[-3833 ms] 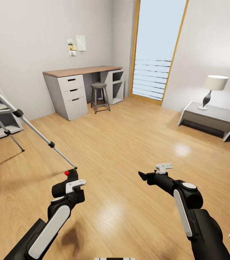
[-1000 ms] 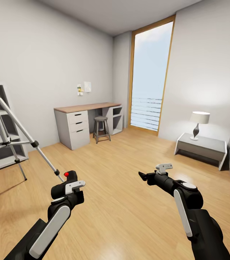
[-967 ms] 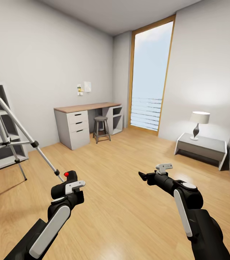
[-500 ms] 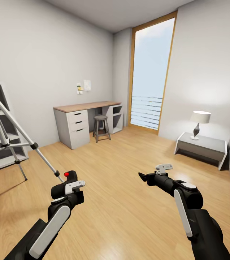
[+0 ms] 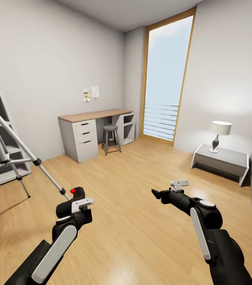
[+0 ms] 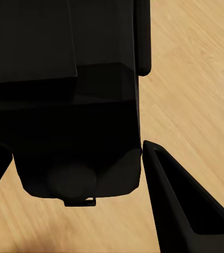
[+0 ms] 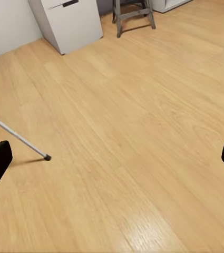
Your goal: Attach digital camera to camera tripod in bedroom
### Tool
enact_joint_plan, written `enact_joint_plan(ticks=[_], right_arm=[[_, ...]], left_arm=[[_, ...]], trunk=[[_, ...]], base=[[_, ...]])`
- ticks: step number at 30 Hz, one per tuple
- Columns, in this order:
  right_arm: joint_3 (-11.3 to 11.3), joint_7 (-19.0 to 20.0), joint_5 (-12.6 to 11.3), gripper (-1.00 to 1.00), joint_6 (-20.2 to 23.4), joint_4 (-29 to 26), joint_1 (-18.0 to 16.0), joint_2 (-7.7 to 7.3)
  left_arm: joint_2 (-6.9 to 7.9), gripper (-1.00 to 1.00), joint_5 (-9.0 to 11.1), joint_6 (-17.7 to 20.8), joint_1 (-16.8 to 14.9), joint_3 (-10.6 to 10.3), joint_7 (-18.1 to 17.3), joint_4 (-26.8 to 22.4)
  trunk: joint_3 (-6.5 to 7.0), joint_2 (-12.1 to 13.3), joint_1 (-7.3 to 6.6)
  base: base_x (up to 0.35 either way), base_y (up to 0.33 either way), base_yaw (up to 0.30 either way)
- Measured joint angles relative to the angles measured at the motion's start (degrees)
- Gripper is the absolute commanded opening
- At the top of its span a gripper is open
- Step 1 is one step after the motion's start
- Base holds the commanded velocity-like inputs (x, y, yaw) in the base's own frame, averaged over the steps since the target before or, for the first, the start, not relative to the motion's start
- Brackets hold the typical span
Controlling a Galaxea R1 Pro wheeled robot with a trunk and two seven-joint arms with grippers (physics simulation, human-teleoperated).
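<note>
Our left pincer [image 5: 75,196] is clamped on the digital camera [image 6: 72,121], whose black body sits between the fingers [image 6: 183,203] in the left wrist view, while our right pincer [image 5: 156,194] is held out ahead with its tips spread wide and nothing between them. From the laden left pincer the camera tripod [image 5: 7,148] stands forward and further to our left, one silver leg slanting down to the floor just beside that pincer. We judge the left arm nearer, though the tripod's top is cut off by the frame edge.
</note>
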Motion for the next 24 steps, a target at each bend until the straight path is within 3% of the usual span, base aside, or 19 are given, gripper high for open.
enact_joint_plan(ticks=[7,15,24], right_arm=[[0.0,0.0,0.0,1.00,0.6,0.0,0.0,0.00],[-0.1,0.0,0.0,1.00,0.9,0.0,0.0,-0.17],[-0.1,0.0,0.0,1.00,1.5,0.0,0.0,-0.14]], left_arm=[[0.50,-1.00,0.0,0.1,0.1,0.0,-1.0,0.1],[2.44,-1.00,-0.3,0.2,0.3,-0.1,-11.2,0.8],[2.81,-1.00,-0.5,0.8,0.4,-0.6,-14.3,1.0]], trunk=[[0.65,2.8,-1.54],[1.39,6.0,-3.30],[2.23,9.6,-5.27]], base=[[0.000,0.000,0.000],[0.000,0.000,0.000],[0.000,0.000,0.000]])
